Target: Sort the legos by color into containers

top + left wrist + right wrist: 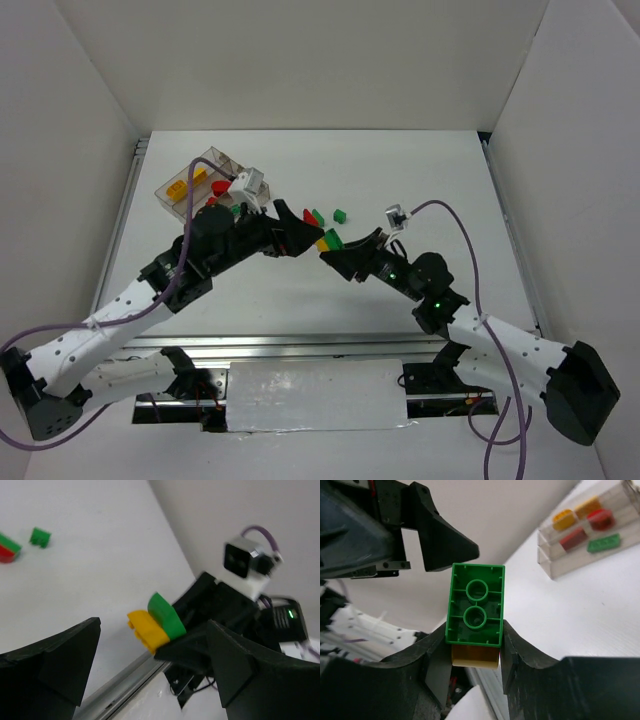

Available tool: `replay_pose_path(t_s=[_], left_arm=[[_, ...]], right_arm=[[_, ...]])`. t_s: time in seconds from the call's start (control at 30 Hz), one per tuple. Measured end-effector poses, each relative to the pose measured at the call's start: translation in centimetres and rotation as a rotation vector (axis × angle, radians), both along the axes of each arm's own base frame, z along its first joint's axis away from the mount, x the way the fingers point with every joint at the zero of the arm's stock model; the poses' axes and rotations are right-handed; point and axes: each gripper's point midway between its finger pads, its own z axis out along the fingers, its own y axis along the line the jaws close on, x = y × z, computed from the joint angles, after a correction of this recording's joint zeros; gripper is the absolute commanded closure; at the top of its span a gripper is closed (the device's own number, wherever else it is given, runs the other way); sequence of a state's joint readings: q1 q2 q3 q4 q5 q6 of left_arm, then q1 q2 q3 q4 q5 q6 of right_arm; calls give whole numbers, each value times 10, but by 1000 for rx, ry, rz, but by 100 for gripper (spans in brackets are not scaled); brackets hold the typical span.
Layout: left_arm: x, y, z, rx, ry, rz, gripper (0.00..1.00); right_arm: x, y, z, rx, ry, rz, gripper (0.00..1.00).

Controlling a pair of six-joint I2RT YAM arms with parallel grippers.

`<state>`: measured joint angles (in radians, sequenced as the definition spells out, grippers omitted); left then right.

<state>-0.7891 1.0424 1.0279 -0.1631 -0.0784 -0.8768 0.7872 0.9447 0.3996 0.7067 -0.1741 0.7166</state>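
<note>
Right gripper (474, 641) clamps the green lego (475, 600) — yellow lego (475, 658) beneath mostly hidden — left gripper (298, 231) gapes wide, empty.

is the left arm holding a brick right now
No, the left fingers stand wide apart, touching nothing; the green brick sits in the right fingers.

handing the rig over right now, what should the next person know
The right gripper is shut on a green brick joined to a yellow brick.
The left gripper is open beside that pair, holding nothing.
The tray already holds some yellow, red and green bricks.
Left to do: split the pair, bin both, then the loose red-and-green piece and small green brick.
</note>
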Motion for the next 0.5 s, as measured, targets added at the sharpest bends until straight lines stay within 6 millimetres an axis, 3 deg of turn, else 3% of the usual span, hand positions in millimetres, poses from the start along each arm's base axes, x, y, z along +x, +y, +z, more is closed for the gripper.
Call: replay_pose_path(t_s=[0.1,0.2,0.33,0.5], left_arm=[[-27,-3,33,-39,-174,-164,1],[-60,-10,53,-102,-324,-347,0],[-90,-21,56,-148,-406,-535,2],[-102,-28,50,-155,-406,-629,8]], right_arm=[[-9,-16,22,58,-37,51,100],[-31,-19,39,92,-74,149,100],[-59,-17,49,113,-96,286,100],[-81,-18,60,132,-122,389,100]])
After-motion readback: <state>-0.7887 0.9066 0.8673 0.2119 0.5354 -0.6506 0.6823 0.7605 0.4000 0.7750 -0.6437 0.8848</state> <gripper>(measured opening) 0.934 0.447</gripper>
